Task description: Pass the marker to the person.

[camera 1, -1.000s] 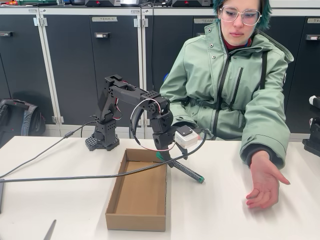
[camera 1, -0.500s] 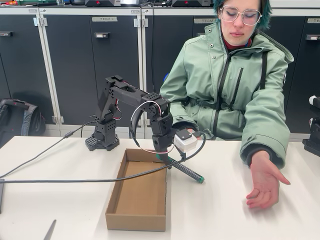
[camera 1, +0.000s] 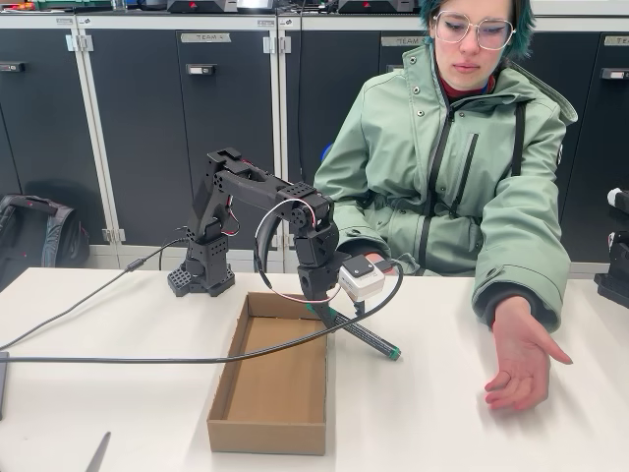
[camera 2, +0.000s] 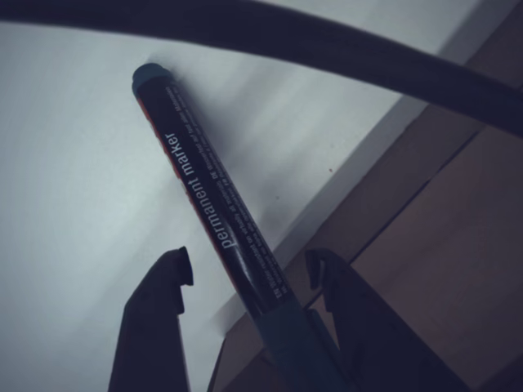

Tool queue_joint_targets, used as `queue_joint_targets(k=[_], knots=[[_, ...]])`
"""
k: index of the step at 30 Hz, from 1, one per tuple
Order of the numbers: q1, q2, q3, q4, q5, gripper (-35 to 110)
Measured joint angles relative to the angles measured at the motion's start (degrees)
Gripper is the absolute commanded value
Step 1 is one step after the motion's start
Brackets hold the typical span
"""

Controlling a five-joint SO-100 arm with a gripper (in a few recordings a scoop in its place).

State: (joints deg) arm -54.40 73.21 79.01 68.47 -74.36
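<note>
The marker [camera 1: 360, 334], dark with green ends, slants down to the right from my gripper [camera 1: 324, 315], its far end low over the white table beside the box. In the wrist view the marker [camera 2: 208, 196] runs up between my gripper's [camera 2: 249, 273] two dark fingers, its green cap low down between them, not yet gripped. The person [camera 1: 462, 147] in a sage-green jacket sits behind the table. Their open hand [camera 1: 518, 362] rests palm up at the right, well apart from the marker's tip.
An open cardboard box [camera 1: 267, 433] lies just left of the gripper. A black cable [camera 1: 147, 356] crosses the table over the box. The arm's base [camera 1: 201, 275] stands at the back. A grey blade-like tip [camera 1: 98, 452] shows at the bottom left.
The gripper has shifted very slightly left and down. The person's hand has stayed in place.
</note>
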Motion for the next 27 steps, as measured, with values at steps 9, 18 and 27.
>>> queue_joint_targets(k=[9, 18, 27], knots=[[0.00, 0.00, 0.35, 0.26, -0.18, 12], [0.62, 0.00, 0.53, 0.09, -0.70, 4], [0.62, 0.00, 1.14, -0.18, -1.41, -5]])
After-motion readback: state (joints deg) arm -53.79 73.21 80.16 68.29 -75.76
